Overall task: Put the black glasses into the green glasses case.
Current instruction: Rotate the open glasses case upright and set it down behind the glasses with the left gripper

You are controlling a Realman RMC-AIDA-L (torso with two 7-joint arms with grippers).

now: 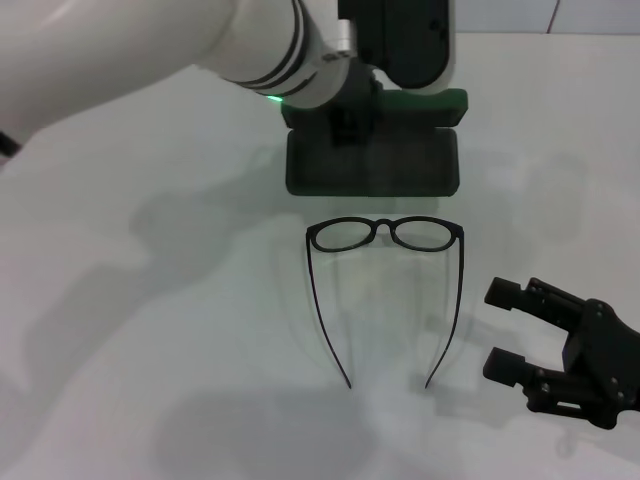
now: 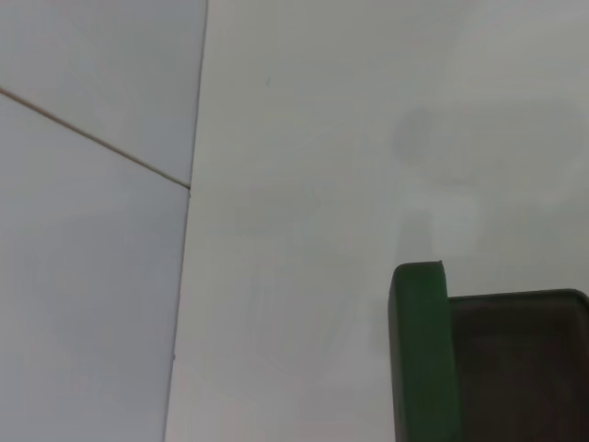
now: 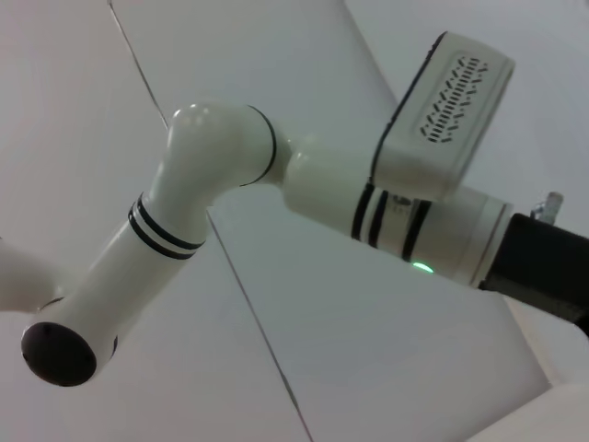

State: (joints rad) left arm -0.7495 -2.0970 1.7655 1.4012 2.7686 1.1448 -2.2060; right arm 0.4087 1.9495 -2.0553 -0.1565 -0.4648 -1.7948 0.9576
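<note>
While the green glasses case lies open at the far side of the white surface, its lid raised at the back and its dark lining facing up, the left arm reaches across from the robot's left and hangs right over it, most likely to steady the case or keep the lid back so the tray stays free to receive something. The left tool is mostly hidden under the arm's own wrist in the head view, and the left wrist view shows only a green edge of the case and part of the dark lining, so I cannot tell whether its fingers, which are nearly closed, touch the case at all. The black glasses rest on the surface just in front of the case, apart from it, with the lenses toward the case and both temple arms unfolded and stretching back toward the robot. That layout suits a pick from the near side. The right tool hovers well above the surface at the robot's right, near the tip of the right-hand temple arm but not touching it, with its two fingers parted and nothing between them. Judging from this, the glasses are not yet picked up, and with the temples spread they may need folding or careful lowering to fit inside.
</note>
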